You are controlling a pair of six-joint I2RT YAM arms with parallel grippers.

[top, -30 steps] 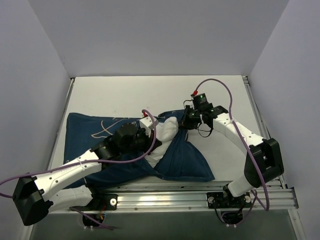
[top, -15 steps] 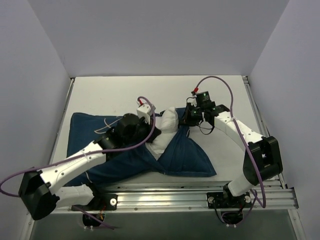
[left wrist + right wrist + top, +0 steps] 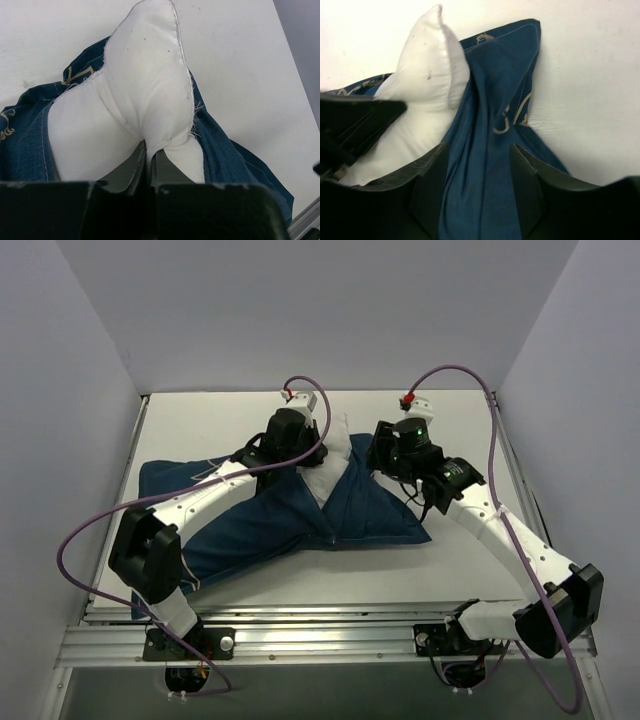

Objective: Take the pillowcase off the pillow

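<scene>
Looking through your left wrist camera, you find the left gripper [image 3: 148, 150] pressed together on a pinched fold of the pillow [image 3: 145, 75]. The white corner bulges up just ahead of its tips and pokes out of the pillowcase [image 3: 22, 145], whose navy edge wraps the pillow on both sides of the gripper. Beyond the corner lies bare white table [image 3: 240, 55].

Your right gripper [image 3: 477, 172] stands spread. Its two fingers [image 3: 427, 190] are apart, with a twisted band of the pillowcase running through the gap between them. The cloth fills most of that gap, so you cannot tell for sure whether the pads touch it; it looks loose rather than clamped. Cream print shows on the fabric just ahead of the tips. To this gripper's left the white pillow corner rises, with the other gripper's dark body low beside it.

From above, the two grippers flank the white corner, close beside each other. The rest of the navy cover spreads back behind the left gripper, under its arm.
</scene>
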